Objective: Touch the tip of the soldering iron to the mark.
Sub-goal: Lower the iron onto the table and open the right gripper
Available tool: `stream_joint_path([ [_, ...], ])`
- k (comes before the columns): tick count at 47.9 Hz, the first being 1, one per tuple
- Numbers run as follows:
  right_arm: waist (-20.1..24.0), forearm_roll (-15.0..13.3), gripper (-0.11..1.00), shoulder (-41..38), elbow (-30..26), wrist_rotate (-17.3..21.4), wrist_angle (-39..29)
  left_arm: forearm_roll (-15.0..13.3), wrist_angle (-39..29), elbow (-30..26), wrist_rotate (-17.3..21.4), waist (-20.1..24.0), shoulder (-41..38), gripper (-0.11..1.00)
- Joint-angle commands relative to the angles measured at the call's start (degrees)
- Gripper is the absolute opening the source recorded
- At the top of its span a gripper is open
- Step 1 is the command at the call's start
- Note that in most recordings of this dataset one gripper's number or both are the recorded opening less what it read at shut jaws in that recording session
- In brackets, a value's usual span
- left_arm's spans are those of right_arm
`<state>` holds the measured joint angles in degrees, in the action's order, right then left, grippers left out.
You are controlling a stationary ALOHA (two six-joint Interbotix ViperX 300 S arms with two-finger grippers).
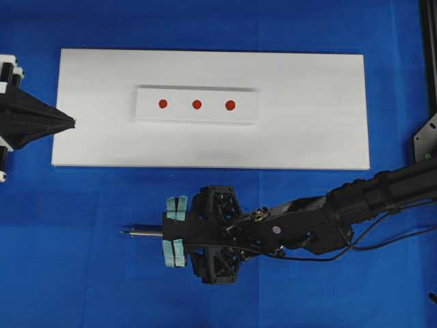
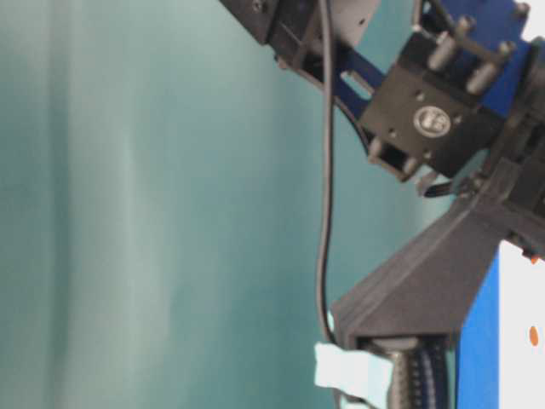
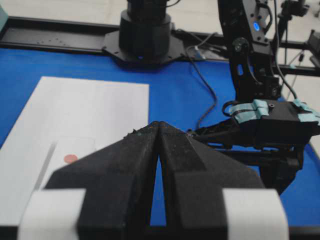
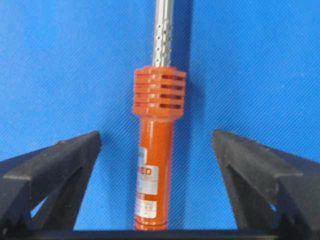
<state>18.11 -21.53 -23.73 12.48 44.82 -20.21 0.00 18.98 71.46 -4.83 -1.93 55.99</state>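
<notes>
On a blue mat point(image 1: 68, 273), the iron point(image 4: 156, 150) lies below the white board point(image 1: 328, 137), between the right gripper's point(image 4: 156, 165) wide-spread jaws. The left gripper point(image 3: 157, 150) is pressed together at the board's left edge. A good grab would likely clamp the red handle squarely, tip kept free.

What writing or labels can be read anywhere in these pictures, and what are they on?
"ED": end of a cut-off word on the soldering iron handle label; the smaller print below is too blurred.
Round emblem on a black arm block: unreadable.
Nothing else carries readable text.
</notes>
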Motion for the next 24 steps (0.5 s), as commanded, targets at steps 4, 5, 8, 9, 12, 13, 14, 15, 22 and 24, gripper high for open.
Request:
stream_joint_path([
  [4, 0.18, -0.18, 0.81, 2.46, -0.44, -0.18, -0.7, 0.18, 0.26, -0.62, -0.09, -0.18, -0.26, 0.0],
  [5, 0.18, -0.18, 0.81, 2.72, -0.44, -0.18, -0.97, 0.18, 0.26, -0.62, -0.09, -0.09, -0.18, 0.0],
  [8, 0.26, -0.18, 0.84, 3.69, -0.44, -0.18, -1.76, 0.09, 0.26, -0.7, -0.09, -0.18, -0.18, 0.0],
  [9, 0.26, -0.18, 0.84, 4.22, -0.44, -0.26, -2.2, 0.18, 0.26, -0.7, -0.09, -0.18, -0.26, 0.0],
  [12, 0.35, -0.26, 0.86, 5.98, -0.44, -0.26, -3.6, 0.18, 0.26, -0.7, -0.09, -0.09, -0.26, 0.0],
  [13, 0.35, -0.18, 0.86, 6.68, -0.44, -0.35, -4.22, 0.09, 0.26, -0.7, -0.09, -0.18, -0.18, 0.0],
  [14, 0.44, -0.18, 0.86, 7.38, -0.44, -0.44, -4.83, 0.18, 0.26, -0.7, -0.09, -0.18, -0.18, 0.0],
  [15, 0.44, -0.26, 0.86, 8.26, -0.44, -0.53, -5.54, 0.18, 0.26, -0.7, -0.09, -0.18, -0.18, 0.0],
  [22, 1.05, -0.26, 0.86, 14.15, -0.44, -1.32, -11.25, 0.18, 0.26, -0.62, -0.09, -0.18, -0.18, 0.0],
  [24, 1.14, -0.26, 0.86, 15.29, -0.35, -1.58, -12.66, 0.18, 0.26, -0.62, -0.09, -0.18, -0.18, 0.0],
])
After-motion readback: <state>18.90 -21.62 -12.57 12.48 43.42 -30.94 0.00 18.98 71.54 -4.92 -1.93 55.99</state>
